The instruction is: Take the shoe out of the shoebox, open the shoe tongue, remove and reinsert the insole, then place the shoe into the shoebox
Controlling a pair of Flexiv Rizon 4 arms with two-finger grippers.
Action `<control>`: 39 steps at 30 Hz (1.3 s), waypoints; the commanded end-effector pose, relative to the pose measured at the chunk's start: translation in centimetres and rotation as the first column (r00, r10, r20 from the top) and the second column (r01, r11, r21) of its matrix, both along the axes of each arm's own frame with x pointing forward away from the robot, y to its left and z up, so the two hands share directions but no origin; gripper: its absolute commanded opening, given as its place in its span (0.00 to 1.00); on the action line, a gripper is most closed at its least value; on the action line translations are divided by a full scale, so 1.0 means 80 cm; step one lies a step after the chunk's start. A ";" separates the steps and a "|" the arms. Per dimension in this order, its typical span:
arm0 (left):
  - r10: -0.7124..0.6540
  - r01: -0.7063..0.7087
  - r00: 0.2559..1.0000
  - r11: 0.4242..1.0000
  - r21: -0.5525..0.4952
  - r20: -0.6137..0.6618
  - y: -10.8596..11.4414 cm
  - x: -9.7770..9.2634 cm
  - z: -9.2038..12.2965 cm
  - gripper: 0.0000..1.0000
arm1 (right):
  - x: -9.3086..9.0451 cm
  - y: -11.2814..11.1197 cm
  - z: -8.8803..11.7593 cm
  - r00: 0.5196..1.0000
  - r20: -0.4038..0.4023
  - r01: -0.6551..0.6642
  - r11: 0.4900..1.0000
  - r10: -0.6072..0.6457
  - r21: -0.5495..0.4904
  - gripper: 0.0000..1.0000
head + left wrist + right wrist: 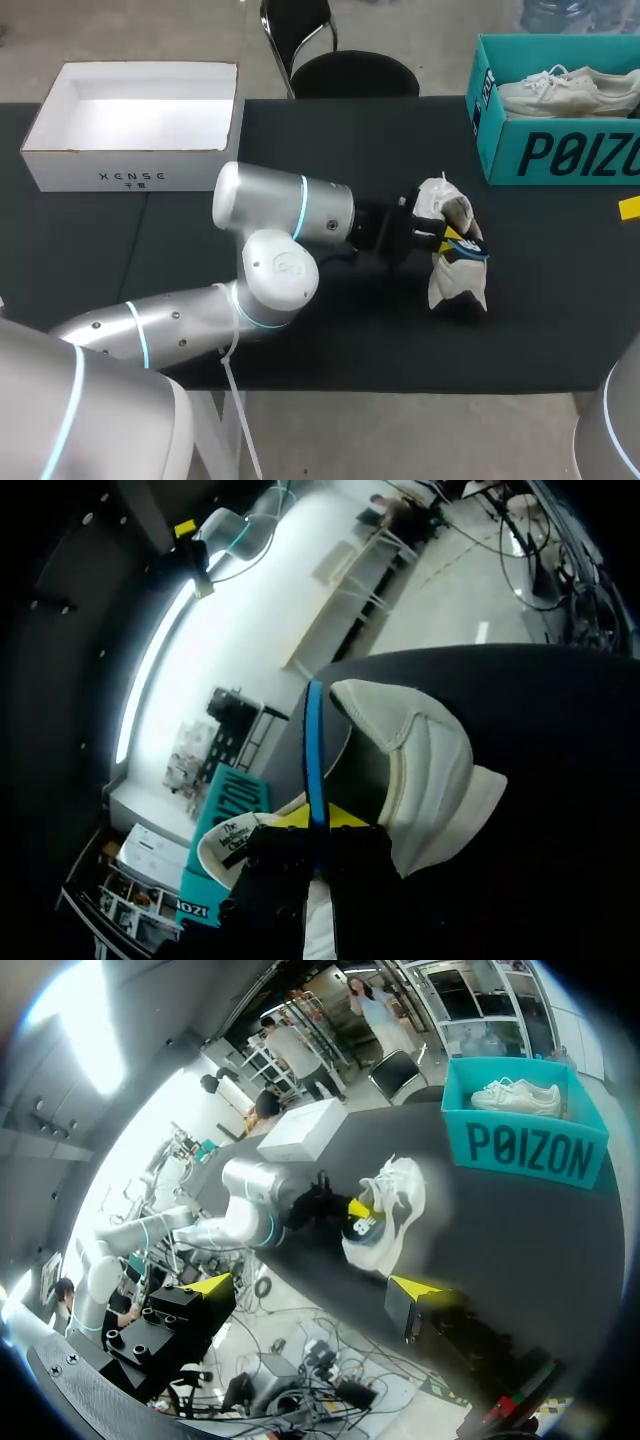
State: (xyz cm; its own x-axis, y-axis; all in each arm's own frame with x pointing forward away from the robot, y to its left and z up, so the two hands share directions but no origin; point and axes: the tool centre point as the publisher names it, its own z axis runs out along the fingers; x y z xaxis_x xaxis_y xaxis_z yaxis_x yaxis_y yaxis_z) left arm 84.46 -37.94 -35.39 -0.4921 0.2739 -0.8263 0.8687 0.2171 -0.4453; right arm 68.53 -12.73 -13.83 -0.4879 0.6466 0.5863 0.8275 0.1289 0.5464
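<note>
A white shoe (455,262) lies on the dark table, right of the middle. My left arm reaches across to it, and my left gripper (447,238) is at the shoe's opening. In the left wrist view my left gripper (318,825) is shut on the blue-edged insole (315,750), which stands edge-on between the yellow tips, with the shoe (425,780) just beside it. The teal shoebox (560,150) stands at the back right with a second white shoe (570,92) in it. My right gripper (315,1290) hangs open, high and far from the shoe (385,1210).
An empty white box (130,160) sits at the back left. A yellow tip of my right gripper shows at the head view's right edge. The dark tabletop (540,320) is bare in front of the shoe.
</note>
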 end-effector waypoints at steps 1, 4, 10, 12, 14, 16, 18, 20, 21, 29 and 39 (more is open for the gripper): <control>-0.019 0.019 1.000 0.999 0.042 0.000 -0.008 0.014 0.002 0.00 | -0.015 0.000 0.000 1.000 0.012 0.016 1.000 -0.016 -0.003 1.00; -0.026 0.026 1.000 0.999 0.032 -0.007 -0.011 0.007 0.004 0.00 | -0.015 0.000 0.000 1.000 0.012 0.016 1.000 -0.016 -0.003 1.00; -0.040 0.041 0.999 0.999 0.020 -0.029 -0.013 -0.011 0.008 0.37 | -0.015 0.000 0.000 1.000 0.012 0.016 1.000 -0.016 -0.003 1.00; -0.041 0.041 0.999 0.999 0.017 -0.032 -0.012 -0.015 0.010 0.37 | -0.015 0.000 0.000 1.000 0.012 0.016 1.000 -0.016 -0.003 1.00; -0.042 0.042 0.998 0.999 0.007 -0.042 -0.010 -0.019 0.013 0.36 | -0.015 0.000 0.000 1.000 0.012 0.016 1.000 -0.016 -0.003 1.00; -0.041 0.040 0.998 0.999 -0.002 -0.042 -0.009 -0.023 0.018 0.33 | -0.015 0.000 0.000 1.000 0.012 0.016 1.000 -0.016 -0.003 1.00; -0.038 0.038 0.998 0.999 -0.009 -0.043 -0.008 -0.025 0.020 0.27 | -0.015 0.000 0.000 1.000 0.012 0.016 1.000 -0.016 -0.003 1.00; -0.037 0.036 0.998 0.999 -0.022 -0.045 -0.008 -0.026 0.022 0.20 | -0.015 0.000 0.000 1.000 0.012 0.016 1.000 -0.016 -0.003 1.00; -0.037 0.035 0.998 0.999 -0.034 -0.053 -0.009 -0.026 0.023 0.05 | -0.015 0.000 0.000 1.000 0.012 0.016 1.000 -0.016 -0.003 1.00; -0.049 0.045 0.997 0.998 -0.054 -0.063 -0.015 -0.038 0.022 0.00 | -0.015 0.000 0.000 1.000 0.012 0.016 1.000 -0.016 -0.003 1.00; -0.065 0.062 0.996 0.997 -0.046 -0.067 -0.025 -0.038 0.010 0.00 | -0.015 0.000 0.000 1.000 0.012 0.016 1.000 -0.016 -0.003 1.00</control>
State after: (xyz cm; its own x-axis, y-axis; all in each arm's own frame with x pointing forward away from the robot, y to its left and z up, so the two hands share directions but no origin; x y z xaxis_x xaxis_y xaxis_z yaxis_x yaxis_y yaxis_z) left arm 80.91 -39.27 -34.16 -0.5370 0.2636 -0.8014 0.8433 0.1444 -0.5176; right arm 68.53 -12.73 -13.82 -0.4879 0.6466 0.5864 0.8276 0.1291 0.5462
